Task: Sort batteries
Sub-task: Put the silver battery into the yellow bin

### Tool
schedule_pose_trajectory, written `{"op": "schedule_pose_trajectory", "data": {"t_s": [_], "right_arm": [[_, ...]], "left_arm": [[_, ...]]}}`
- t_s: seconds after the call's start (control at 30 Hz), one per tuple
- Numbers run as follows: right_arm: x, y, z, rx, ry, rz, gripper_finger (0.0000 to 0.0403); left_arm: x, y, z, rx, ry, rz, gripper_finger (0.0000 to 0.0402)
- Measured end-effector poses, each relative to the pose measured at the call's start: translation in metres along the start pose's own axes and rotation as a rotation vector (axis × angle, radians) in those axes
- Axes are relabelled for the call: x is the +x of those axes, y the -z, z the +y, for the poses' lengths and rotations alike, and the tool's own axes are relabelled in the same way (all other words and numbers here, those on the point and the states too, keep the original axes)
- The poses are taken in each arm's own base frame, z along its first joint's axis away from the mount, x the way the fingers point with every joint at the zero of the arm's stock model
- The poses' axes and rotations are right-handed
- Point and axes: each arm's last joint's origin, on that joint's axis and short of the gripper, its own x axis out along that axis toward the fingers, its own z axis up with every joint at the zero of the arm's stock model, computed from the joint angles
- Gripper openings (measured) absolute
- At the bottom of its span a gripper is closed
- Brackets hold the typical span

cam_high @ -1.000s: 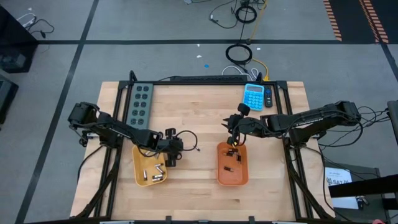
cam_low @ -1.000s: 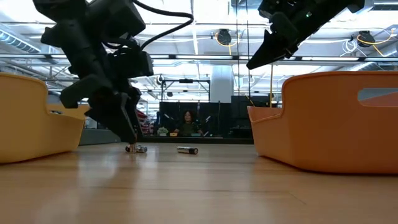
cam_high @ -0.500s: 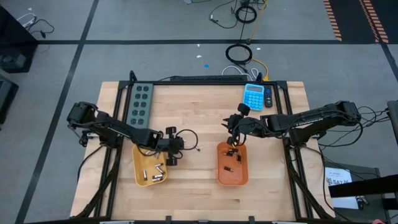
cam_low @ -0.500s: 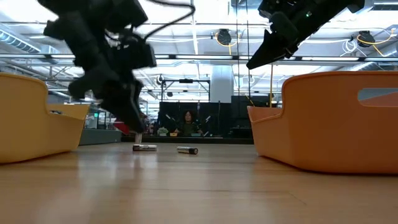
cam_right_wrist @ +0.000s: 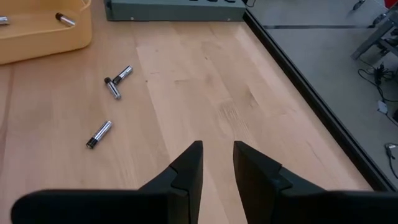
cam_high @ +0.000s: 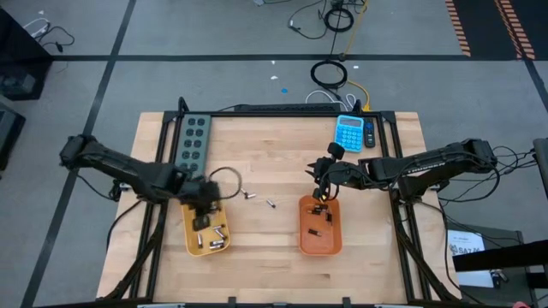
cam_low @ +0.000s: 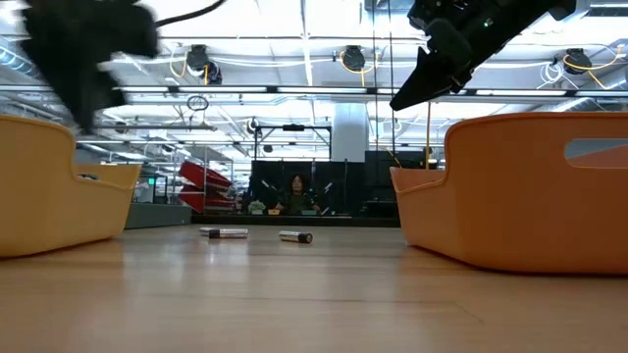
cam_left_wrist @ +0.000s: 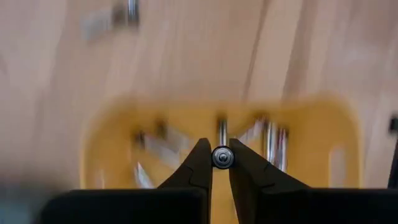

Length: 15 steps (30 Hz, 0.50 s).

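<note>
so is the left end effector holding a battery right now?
Yes, the left end effector grips a battery end-on above the yellow tray.

Above bare wooden table (cam_right_wrist: 205, 81): right gripper (cam_right_wrist: 217, 158), fingers slightly apart, nothing between. Three loose batteries (cam_right_wrist: 99, 134) lying beyond. Farther off, corner of yellow tray (cam_right_wrist: 43, 34) and grey power strip (cam_right_wrist: 174, 9).

Two trays on the worktop (cam_high: 274, 257), left tray (cam_high: 208, 248), right tray (cam_high: 319, 244), loose batteries (cam_high: 260, 199) between, power strip (cam_high: 193, 141) far left, calculator (cam_high: 348, 133) far right.
</note>
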Motion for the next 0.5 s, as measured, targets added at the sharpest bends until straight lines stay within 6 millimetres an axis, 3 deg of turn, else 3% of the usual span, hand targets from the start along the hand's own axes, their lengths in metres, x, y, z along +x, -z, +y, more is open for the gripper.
{"op": "schedule_pose_trajectory", "data": {"t_s": [0.1, 0.2, 0.33, 0.5], "right_arm": [[0.000, 0.000, 0.001, 0.001, -0.021, 0.001, 0.0079], [0.000, -0.001, 0.001, 0.012, -0.025, -0.009, 0.0079], [0.000, -0.002, 0.001, 0.023, -0.029, -0.017, 0.0079], [0.000, -0.003, 0.002, 0.037, -0.055, -0.028, 0.0079]], "left_arm": [[0.007, 0.029, -0.001, -0.047, -0.033, 0.049, 0.0033], [0.022, 0.047, 0.001, -0.089, -0.125, -0.012, 0.0048], [0.032, 0.053, -0.006, -0.071, -0.114, -0.070, 0.0123], [0.023, 0.046, -0.013, -0.058, -0.091, -0.100, 0.0181]]}}
